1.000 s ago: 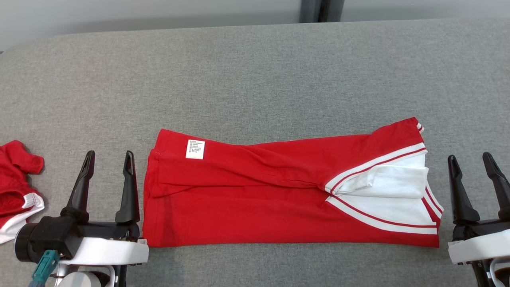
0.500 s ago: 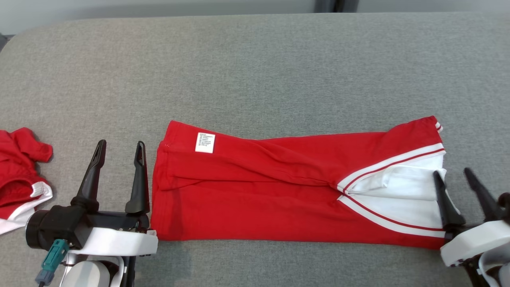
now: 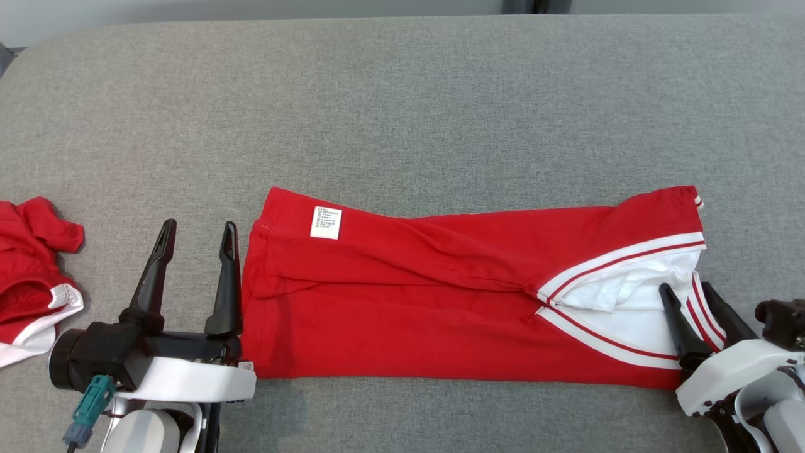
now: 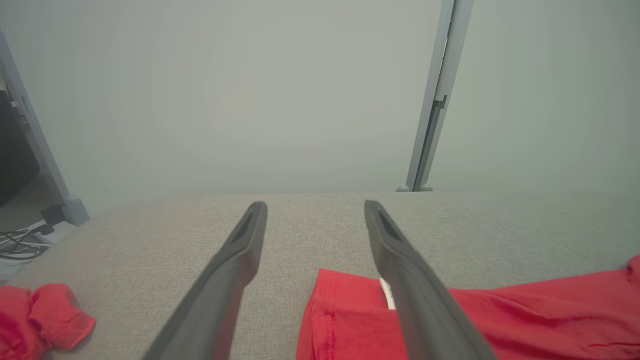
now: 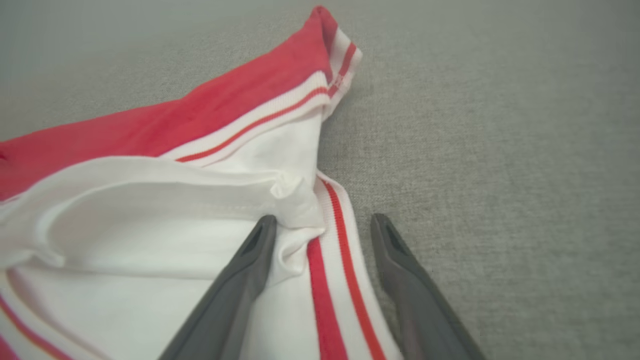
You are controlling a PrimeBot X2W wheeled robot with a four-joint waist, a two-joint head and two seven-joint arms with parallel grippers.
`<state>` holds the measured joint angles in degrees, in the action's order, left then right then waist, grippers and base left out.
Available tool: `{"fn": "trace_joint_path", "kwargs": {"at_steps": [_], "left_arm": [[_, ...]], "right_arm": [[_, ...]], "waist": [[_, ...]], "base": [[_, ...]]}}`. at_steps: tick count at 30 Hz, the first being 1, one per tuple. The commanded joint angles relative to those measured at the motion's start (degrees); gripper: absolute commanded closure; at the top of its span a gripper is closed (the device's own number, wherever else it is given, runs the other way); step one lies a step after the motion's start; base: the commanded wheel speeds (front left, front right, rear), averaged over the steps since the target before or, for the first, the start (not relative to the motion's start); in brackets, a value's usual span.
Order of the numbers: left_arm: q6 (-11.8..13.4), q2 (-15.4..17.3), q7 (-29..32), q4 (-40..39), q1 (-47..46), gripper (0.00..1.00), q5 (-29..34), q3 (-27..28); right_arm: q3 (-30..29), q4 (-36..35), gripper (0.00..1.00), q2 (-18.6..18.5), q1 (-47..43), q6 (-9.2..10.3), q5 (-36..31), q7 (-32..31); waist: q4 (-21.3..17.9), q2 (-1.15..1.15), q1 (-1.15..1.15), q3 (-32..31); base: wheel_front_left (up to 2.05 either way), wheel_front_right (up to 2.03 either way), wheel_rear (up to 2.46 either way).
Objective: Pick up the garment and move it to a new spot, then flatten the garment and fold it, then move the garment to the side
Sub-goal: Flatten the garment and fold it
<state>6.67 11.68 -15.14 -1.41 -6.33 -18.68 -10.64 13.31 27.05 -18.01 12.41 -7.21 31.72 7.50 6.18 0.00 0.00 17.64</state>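
Observation:
The garment (image 3: 440, 302), red with white striped trim, lies folded into a long band across the grey table (image 3: 402, 113). My left gripper (image 3: 200, 223) stands open just off its left end, the right finger close along the hem; in the left wrist view the left gripper (image 4: 316, 205) has that finger over the garment's (image 4: 525, 320) corner. My right gripper (image 3: 685, 287) is open at the band's right end. In the right wrist view the right gripper (image 5: 325, 218) straddles the striped edge (image 5: 335, 260), one finger on the white fabric, the other on the table.
A second red and white piece of clothing (image 3: 28, 264) lies crumpled at the table's left edge, left of my left gripper, and appears as red cloth (image 4: 35, 315) in the left wrist view. Bare grey table stretches behind the garment. A grey post (image 4: 432, 100) stands beyond the far edge.
My right gripper has moved left from beside the garment onto its right edge, bunching the white flap a little. The head camera has shifted. The left gripper stays open by the left hem.

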Motion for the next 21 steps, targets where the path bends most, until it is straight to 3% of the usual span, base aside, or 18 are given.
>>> {"fn": "trace_joint_path", "kwargs": {"at_steps": [1, 7, 13, 21], "left_arm": [[-0.14, 0.15, -0.10, -0.01, -0.88, 0.00, 0.40, 0.22], [-0.19, 0.08, -0.10, -0.10, -0.77, 0.00, 0.54, 0.42], [-0.20, 0.05, -0.10, -0.49, -0.55, 0.00, 0.62, 0.61], [0.15, 0.36, -0.10, -0.53, -0.71, 0.00, 0.50, 1.06]], "right_arm": [[3.25, 2.08, 1.00, 1.19, -1.50, -0.48, 1.47, -1.43], [5.44, 0.55, 1.00, -1.46, -0.31, -0.27, 6.45, 1.49], [1.58, -1.70, 1.00, -5.96, -0.51, -0.19, 12.38, 5.06], [-2.80, -0.90, 1.00, -10.36, -1.76, -0.21, 14.19, 6.45]], "waist": [[-0.15, 0.00, 0.00, 0.00], [-0.78, 0.00, 0.00, -0.04], [-1.63, 0.00, 0.00, 0.00], [-2.59, 0.00, 0.00, 0.27]], "base": [[0.00, 0.00, 0.00], [0.00, 0.00, 0.00], [0.00, 0.00, 0.00], [0.00, 0.00, 0.00]]}}
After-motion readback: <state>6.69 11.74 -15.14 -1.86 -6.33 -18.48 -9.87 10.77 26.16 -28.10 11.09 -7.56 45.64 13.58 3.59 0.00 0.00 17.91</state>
